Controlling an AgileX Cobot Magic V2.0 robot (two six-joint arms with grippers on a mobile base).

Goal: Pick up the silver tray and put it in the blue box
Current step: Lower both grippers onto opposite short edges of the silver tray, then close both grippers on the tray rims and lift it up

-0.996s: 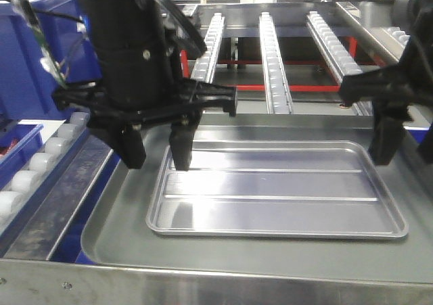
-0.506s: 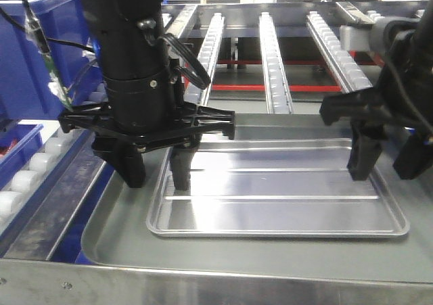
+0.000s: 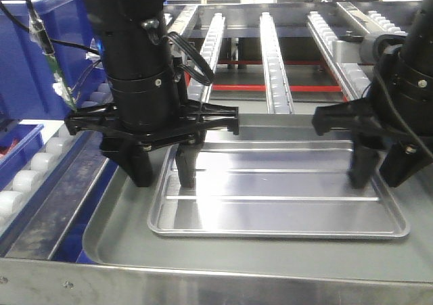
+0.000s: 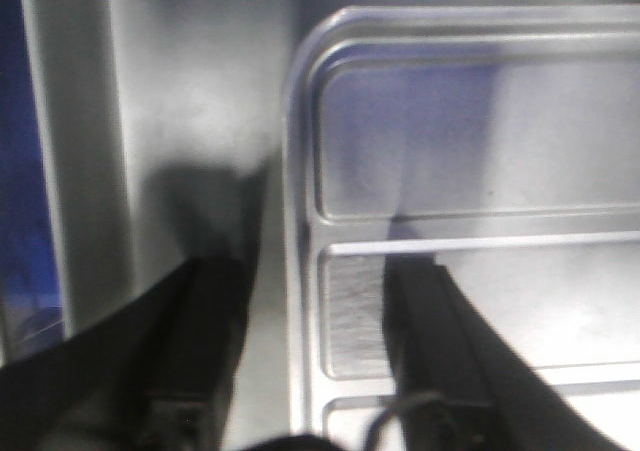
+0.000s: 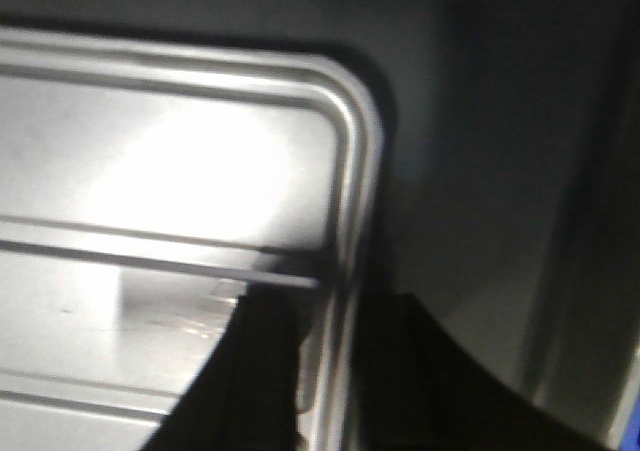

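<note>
Left pincer (image 3: 162, 175): jaws apart, straddling the left rim of the silver tray (image 3: 270, 210). One finger is outside the rim and one inside, low over the tray floor. The left wrist view (image 4: 310, 366) agrees: the outer finger is over the dull metal and the inner finger is over the tray floor near a raised ridge. Contact with the rim cannot be told.

Right pincer (image 3: 379, 175): jaws apart, set across the right rim of the silver tray. In the right wrist view (image 5: 330, 381) the rim runs between the two dark fingers. The view is blurred, so touch cannot be judged.

Silver tray: flat, long side left to right, both ridges showing, bright glare on the floor. It lies inside the larger steel tray (image 3: 111, 241), about midway between that tray's left and right sides, with bare dull floor to its left, right and near side.

Surface: the larger steel tray sits on a steel surface (image 3: 203, 286) whose near edge shows small screws.

Blue box (image 3: 27, 68): far left, behind the left arm, well apart from the silver tray. A small blue bin (image 3: 17, 149) sits below it, beside a row of white rollers (image 3: 34, 163).

Room: three roller lanes (image 3: 274, 61) run away on the far side, with a red bar (image 3: 298, 87) crossing under them. A black cable (image 3: 195, 61) loops off the left arm.
</note>
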